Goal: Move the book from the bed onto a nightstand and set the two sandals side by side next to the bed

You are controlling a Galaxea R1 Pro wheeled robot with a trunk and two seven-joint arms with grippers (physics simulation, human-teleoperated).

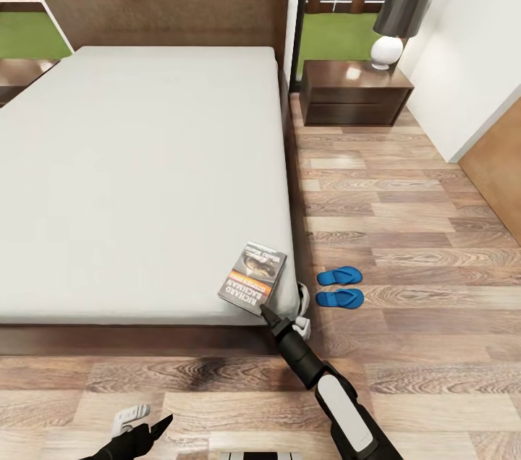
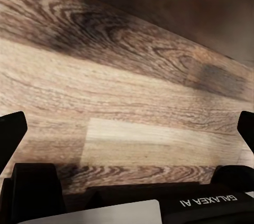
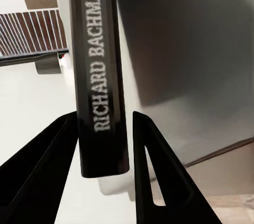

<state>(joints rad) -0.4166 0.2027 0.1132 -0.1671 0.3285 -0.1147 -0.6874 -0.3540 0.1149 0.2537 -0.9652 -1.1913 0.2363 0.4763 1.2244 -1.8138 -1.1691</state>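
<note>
Head view: one book (image 1: 253,276), two sandals (image 1: 340,286), two nightstands (image 1: 354,92).

bed (image 1: 145,156) left side cut off by frame.

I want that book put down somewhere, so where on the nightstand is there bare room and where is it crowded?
The nightstand top is bare toward the bed and along its front edge. The lamp takes the back corner nearest the white wall, so it is tighter there. The book sits at the mattress corner with the right gripper around its spine.
</note>
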